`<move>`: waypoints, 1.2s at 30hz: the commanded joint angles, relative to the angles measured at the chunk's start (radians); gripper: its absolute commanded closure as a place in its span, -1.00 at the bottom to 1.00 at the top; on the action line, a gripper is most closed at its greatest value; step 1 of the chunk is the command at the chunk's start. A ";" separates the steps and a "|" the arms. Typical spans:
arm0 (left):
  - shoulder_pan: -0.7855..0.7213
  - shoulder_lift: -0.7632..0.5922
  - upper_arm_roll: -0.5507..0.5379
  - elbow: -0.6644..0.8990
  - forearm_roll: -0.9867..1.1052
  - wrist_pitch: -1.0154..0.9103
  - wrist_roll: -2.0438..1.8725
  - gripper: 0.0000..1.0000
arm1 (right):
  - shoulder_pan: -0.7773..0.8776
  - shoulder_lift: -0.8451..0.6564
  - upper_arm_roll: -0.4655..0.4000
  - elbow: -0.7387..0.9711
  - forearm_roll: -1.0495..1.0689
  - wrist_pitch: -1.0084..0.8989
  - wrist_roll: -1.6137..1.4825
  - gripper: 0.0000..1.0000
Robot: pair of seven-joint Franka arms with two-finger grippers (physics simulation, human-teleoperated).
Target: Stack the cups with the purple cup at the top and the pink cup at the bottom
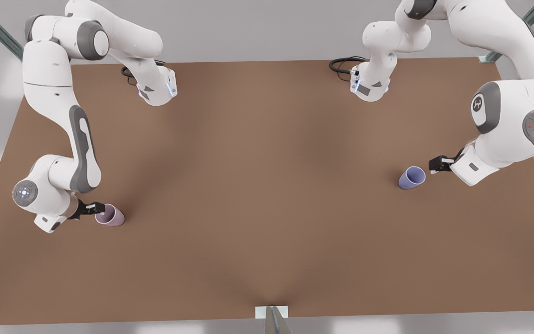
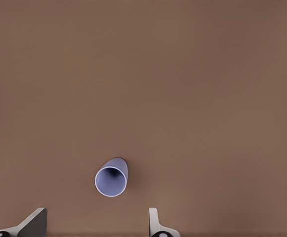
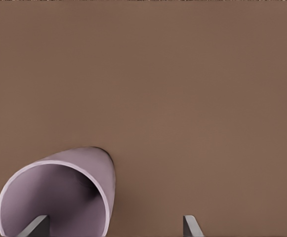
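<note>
The pink cup (image 1: pixel 111 215) stands on the brown table (image 1: pixel 267 185) at the front view's left. My right gripper (image 1: pixel 96 207) is right at its rim. In the right wrist view the pink cup (image 3: pixel 59 195) shows its open mouth, and the right gripper (image 3: pixel 113 226) is open, one fingertip over the mouth and the other outside the wall. The purple cup (image 1: pixel 412 177) stands at the front view's right. My left gripper (image 1: pixel 435 164) hovers just beside it. The left wrist view has the purple cup (image 2: pixel 111 177) a little ahead of the open left gripper (image 2: pixel 95 224).
Both arm bases (image 1: pixel 155 88) sit at the table's far edge, with black cables beside them. A small white bracket (image 1: pixel 271 311) marks the near edge. Bare brown table lies between the two cups.
</note>
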 commanded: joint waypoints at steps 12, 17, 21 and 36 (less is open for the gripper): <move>0.000 0.008 0.003 0.000 -0.004 0.001 0.010 -1.00 | 0.002 0.041 0.003 -0.041 0.011 0.137 -0.104 -0.39; 0.000 0.008 0.009 0.001 -0.004 0.001 0.010 -1.00 | 0.014 0.044 0.003 -0.041 0.029 0.139 -0.098 0.02; 0.000 0.008 0.009 0.000 -0.004 0.000 0.010 -1.00 | 0.014 0.052 0.005 -0.042 0.031 0.139 -0.101 0.16; 0.000 0.007 0.017 0.000 -0.005 0.000 0.010 -1.00 | 0.089 -0.069 0.063 -0.058 0.054 0.002 0.036 0.57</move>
